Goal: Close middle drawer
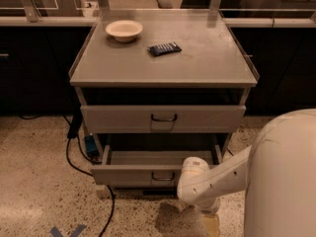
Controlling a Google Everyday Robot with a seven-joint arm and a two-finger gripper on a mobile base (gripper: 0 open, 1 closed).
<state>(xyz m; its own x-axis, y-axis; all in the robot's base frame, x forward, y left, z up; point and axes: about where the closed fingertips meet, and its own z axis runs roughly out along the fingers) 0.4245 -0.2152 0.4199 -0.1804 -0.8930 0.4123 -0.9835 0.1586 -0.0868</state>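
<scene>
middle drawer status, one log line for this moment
middle drawer: open, pulled out | end effector: low by drawer's front right corner, contact unclear | cabinet top: bowl, dark packet

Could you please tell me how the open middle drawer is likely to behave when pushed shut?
The middle drawer looks like rigid metal, so it should slide in rather than flex. Its inside looks bare, so probably light. Pushing near the centre handle seems least likely to skew it; the gripper hangs low, right of that.
</scene>
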